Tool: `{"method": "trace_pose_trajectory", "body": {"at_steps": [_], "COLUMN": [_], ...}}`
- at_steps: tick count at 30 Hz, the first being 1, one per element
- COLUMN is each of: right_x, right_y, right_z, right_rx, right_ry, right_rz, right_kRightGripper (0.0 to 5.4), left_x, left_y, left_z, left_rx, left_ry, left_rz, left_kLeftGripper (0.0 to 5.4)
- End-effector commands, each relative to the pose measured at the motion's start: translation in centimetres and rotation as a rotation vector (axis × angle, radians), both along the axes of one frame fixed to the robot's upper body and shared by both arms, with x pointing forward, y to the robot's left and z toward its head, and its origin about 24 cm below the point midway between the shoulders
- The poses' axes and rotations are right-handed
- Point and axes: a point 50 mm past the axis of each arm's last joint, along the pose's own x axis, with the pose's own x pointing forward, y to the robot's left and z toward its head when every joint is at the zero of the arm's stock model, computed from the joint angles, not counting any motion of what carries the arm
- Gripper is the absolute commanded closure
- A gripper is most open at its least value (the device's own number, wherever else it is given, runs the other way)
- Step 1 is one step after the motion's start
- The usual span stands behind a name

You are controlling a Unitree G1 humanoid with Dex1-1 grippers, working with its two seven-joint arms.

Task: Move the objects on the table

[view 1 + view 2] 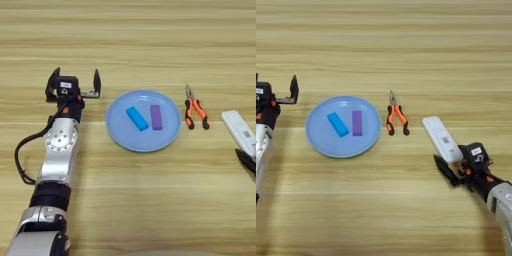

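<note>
Right claw (pixel 452 164) opens at the near end of the white remote (pixel 440 138), while left claw (pixel 74 83) hovers released beside the plate (pixel 120 132)

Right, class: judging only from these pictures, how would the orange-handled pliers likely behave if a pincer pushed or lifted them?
The pliers lie flat on the table, so they would probably slide, not roll. Their handles are splayed, so the joint may swing when nudged. The metal nose suggests some heft for their size, and a grip on one handle might let them droop.
</note>
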Motion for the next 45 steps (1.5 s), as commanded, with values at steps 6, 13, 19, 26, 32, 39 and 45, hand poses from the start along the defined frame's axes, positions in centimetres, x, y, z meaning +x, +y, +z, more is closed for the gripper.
{"method": "trace_pose_trajectory", "body": {"at_steps": [6, 13, 19, 26, 32, 39, 45], "right_x": [0.4, 1.2, 1.8, 2.6, 3.0, 3.4, 3.5], "right_y": [-0.2, 0.0, 0.9, 2.3, 4.1, 5.9, 7.9], "right_z": [0.1, 1.2, 2.7, 4.0, 4.7, 5.1, 5.2], "right_rx": [-0.012, -0.017, -0.007, 0.018, 0.042, 0.065, 0.104], "right_ry": [-0.008, -0.107, -0.226, -0.307, -0.342, -0.36, -0.357], "right_rz": [-0.017, -0.024, -0.01, 0.018, 0.063, 0.105, 0.142], "right_kRightGripper": [0.17, 0.03, 0.03, 0.03, 0.03, 0.03, 0.03], "left_x": [0.2, 0.2, 0.2, 0.3, 0.3, 0.4, 0.4], "left_y": [0.0, -0.1, -0.1, 0.0, -0.1, -0.2, -0.3], "left_z": [0.2, 0.2, 0.2, 0.2, 0.2, 0.3, 0.3], "left_rx": [-0.001, -0.002, -0.003, -0.005, -0.008, -0.012, -0.015], "left_ry": [-0.009, -0.008, -0.007, -0.008, -0.009, -0.01, -0.012], "left_rz": [-0.006, -0.009, -0.011, -0.01, -0.012, -0.018, -0.016], "left_kLeftGripper": [0.0, 0.0, 0.0, 0.0, 0.0, 0.0, 0.0]}}
